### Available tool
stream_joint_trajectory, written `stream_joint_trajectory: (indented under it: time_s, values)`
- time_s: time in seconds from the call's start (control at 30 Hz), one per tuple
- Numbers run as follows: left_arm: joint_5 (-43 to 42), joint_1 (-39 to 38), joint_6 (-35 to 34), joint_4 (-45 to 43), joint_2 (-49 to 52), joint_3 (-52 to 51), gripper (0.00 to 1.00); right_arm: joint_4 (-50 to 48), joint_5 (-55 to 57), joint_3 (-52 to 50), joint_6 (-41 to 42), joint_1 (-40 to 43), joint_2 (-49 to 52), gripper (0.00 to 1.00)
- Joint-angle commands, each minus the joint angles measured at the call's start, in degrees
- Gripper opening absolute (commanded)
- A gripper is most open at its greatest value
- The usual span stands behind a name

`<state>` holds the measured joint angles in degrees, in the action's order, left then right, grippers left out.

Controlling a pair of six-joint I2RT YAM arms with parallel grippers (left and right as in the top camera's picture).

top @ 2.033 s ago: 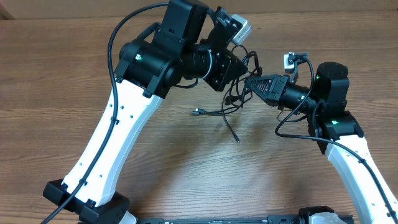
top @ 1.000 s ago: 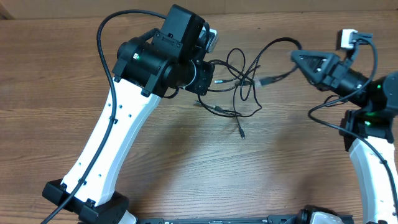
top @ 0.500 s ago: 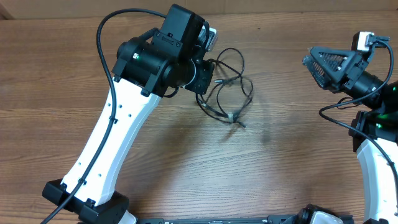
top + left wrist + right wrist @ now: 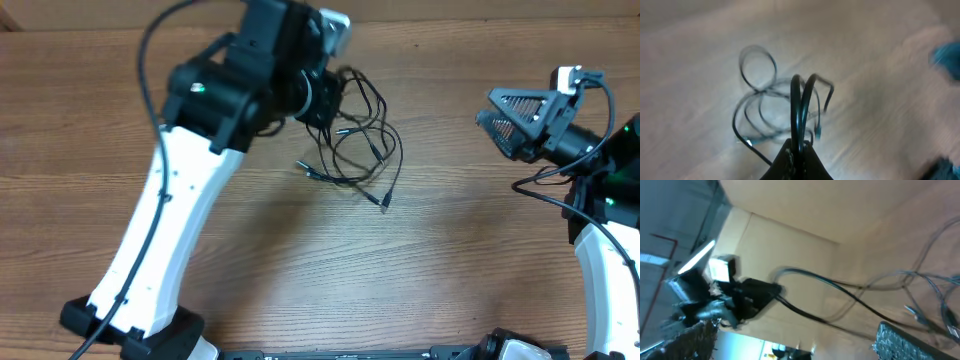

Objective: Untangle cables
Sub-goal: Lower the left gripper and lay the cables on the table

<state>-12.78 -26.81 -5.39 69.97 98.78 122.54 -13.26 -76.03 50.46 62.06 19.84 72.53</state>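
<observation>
The right gripper [image 4: 500, 120] is no longer pulling a strand. It is standing wide open and empty, well apart from the cables [image 4: 360, 150], which are sagging back into one knotted bunch. The left gripper [image 4: 797, 150] is pinching two loops closed between its fingers and, blurred, seems to be lifting. The rest is trailing just below it onto the desk [image 4: 300, 260]. Little separation appears gained, so a fresh pull is probably needed.

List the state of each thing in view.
cables: tangled in loops, one bunch pinched at the top.
left gripper: shut on cables.
right gripper: open, empty, apart from the cables.
</observation>
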Motion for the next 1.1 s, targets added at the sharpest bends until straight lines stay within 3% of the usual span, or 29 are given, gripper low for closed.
stream_joint_trajectory:
  time_s: [0.0,0.1,0.27,0.33,0.43,0.5,0.8,1.07]
  values:
    - [-0.09,3.23,1.57,-1.68,-5.73,8.17,0.04,7.76,1.20,0.42,-15.26,0.15,-0.39,1.00]
    - [2.89,5.66,1.51,-1.68,-7.26,10.32,0.04,18.91,4.59,0.42,-23.52,0.15,-0.39,1.00]
    - [3.08,7.02,0.22,0.42,-7.69,10.27,0.05,27.80,10.43,0.42,-29.05,0.15,-0.39,1.00]
    - [2.78,6.95,0.22,1.36,-7.39,10.27,0.22,28.37,10.93,0.42,-29.40,0.15,-0.39,1.00]
    - [2.67,6.91,0.22,3.30,-6.47,10.27,0.39,28.37,11.15,0.42,-29.40,0.15,-0.39,1.00]
    - [2.67,6.91,0.24,4.57,-5.73,10.27,0.65,28.41,11.54,0.42,-29.40,0.15,-0.39,1.00]
    - [5.66,6.93,0.24,12.15,-2.80,10.19,1.00,28.41,11.56,0.42,-29.40,0.15,-0.39,1.00]
    - [5.09,6.82,1.14,24.81,4.20,8.24,1.00,28.46,12.11,0.42,-29.40,0.15,-0.39,1.00]
